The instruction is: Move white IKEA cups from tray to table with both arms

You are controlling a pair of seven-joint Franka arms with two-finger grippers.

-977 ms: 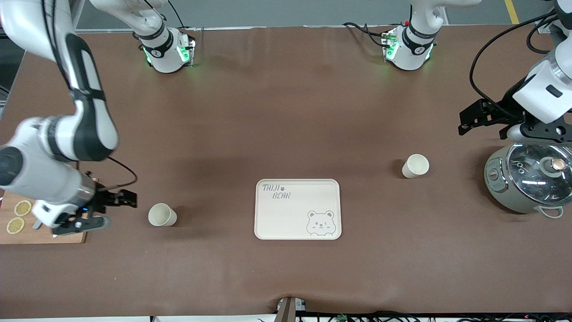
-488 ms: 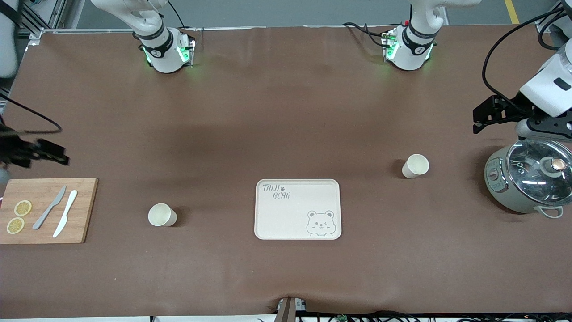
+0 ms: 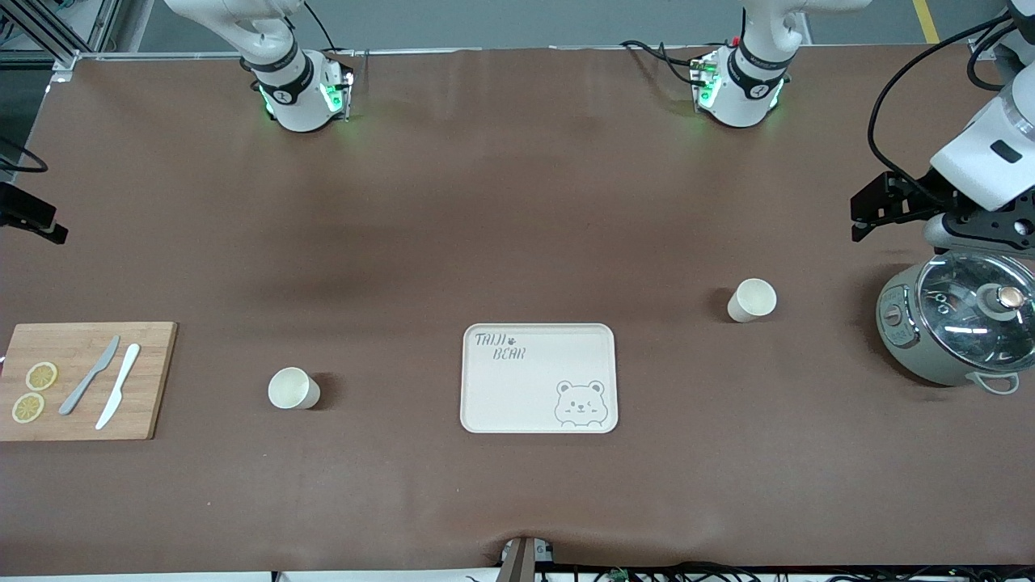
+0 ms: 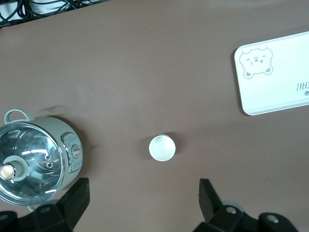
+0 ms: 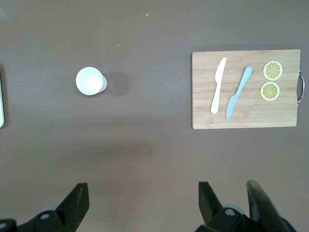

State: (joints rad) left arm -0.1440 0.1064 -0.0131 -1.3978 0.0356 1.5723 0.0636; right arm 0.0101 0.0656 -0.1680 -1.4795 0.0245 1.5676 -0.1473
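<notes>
Two white IKEA cups stand upright on the brown table. One cup (image 3: 293,389) is toward the right arm's end, between the cutting board and the bear tray (image 3: 538,378). The other cup (image 3: 752,300) is toward the left arm's end, beside the pot. My left gripper (image 4: 143,200) is open and empty, high over the table between that cup (image 4: 161,148) and the pot; it shows in the front view (image 3: 974,230). My right gripper (image 5: 143,200) is open and empty, high over bare table near its cup (image 5: 90,80) and the board.
A grey-green pot with a glass lid (image 3: 958,327) stands at the left arm's end. A wooden cutting board (image 3: 85,380) with two knives and lemon slices lies at the right arm's end. Only a black part of the right hand (image 3: 28,214) shows in the front view.
My right arm has lifted from low beside the cutting board and drawn back almost out of the front view. My left gripper has shifted slightly near the pot. The cups have not moved.
</notes>
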